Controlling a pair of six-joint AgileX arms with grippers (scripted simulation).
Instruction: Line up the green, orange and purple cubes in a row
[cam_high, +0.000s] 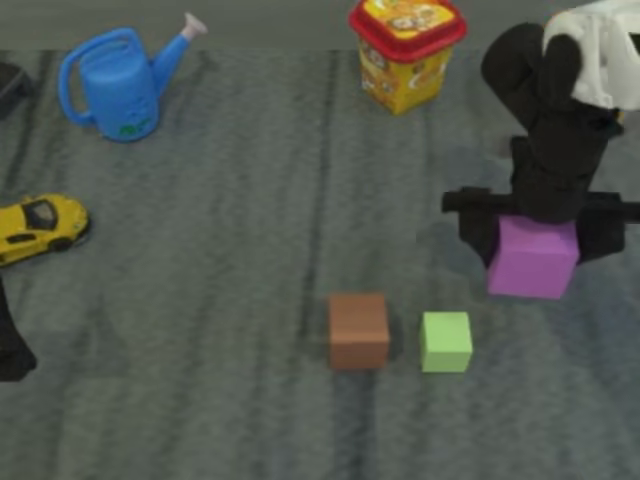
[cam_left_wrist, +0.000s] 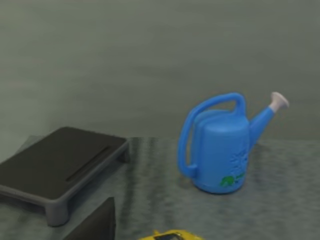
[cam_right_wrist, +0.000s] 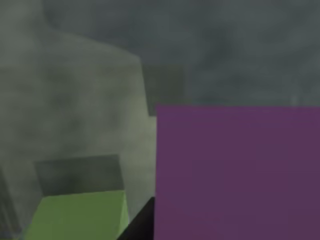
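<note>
Gripping the large matte magenta-purple cube (cam_high: 535, 258) from above, the right gripper (cam_high: 540, 225) sits at the right side of the table, its black fingers spread wide to either side of the cube's far edge and seemingly pressed against its flanks, though whether the cube rests on the table or is lifted clear I cannot tell. To the left of that cube and nearer the front edge stands the small light-green matte cube (cam_high: 446, 341), and just beside it on its left, with a narrow gap between, the mid-sized brownish-orange matte cube (cam_high: 358, 331); these two lie roughly level with each other, while the purple one sits farther back and off to the right. The lower right of the right wrist view is filled by a purple face (cam_right_wrist: 237, 172), with the green cube (cam_right_wrist: 77, 215) close by it. On the grey streaked table (cam_high: 230, 200) also stand a blue plastic watering can (cam_high: 125, 85) at the back left, a yellow tub with a red lid (cam_high: 408, 50) at the back centre, and a yellow toy car (cam_high: 38, 226) at the left edge. Of the left arm only a dark finger of its gripper shows at the left edge, parked.
</note>
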